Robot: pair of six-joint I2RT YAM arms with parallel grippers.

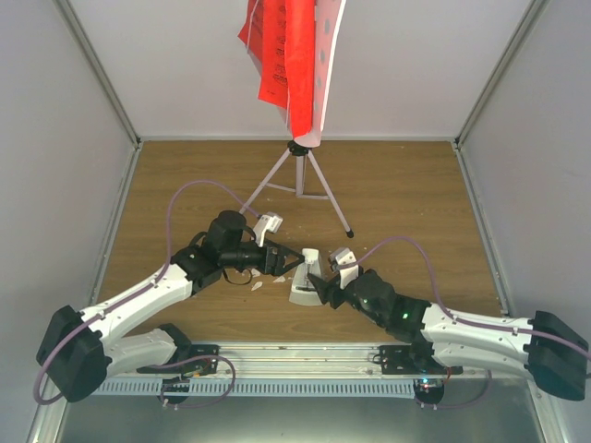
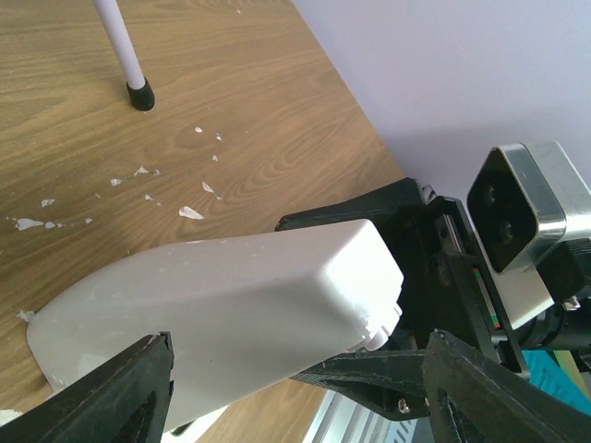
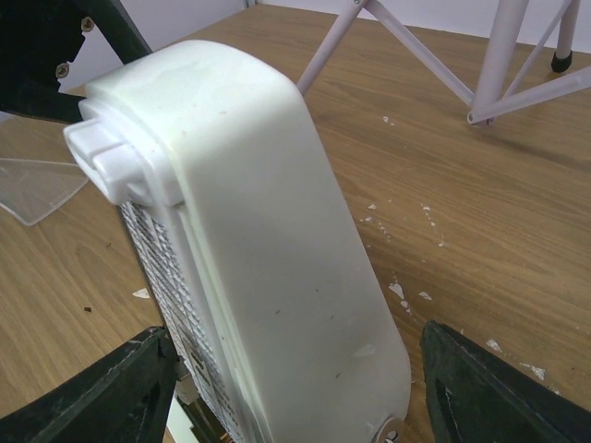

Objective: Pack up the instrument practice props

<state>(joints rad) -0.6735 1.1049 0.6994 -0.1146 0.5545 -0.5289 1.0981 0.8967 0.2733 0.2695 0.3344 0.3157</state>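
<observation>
The white metronome (image 1: 305, 275) sits tilted at the centre of the wooden table (image 1: 406, 203), between both arms. The left gripper (image 1: 288, 261) reaches in from the left, its jaws spread wide with a gap showing beside one finger, so it is released. The right gripper (image 1: 321, 284) flanks the metronome closely from the lower right; whether it is pressing cannot be told. At the top of the frame, red sheets (image 1: 282, 55) hang against the pale perforated plate (image 1: 330, 65), above the white tripod legs (image 1: 300, 180). White crumbs (image 2: 189, 212) dot the wood.
</observation>
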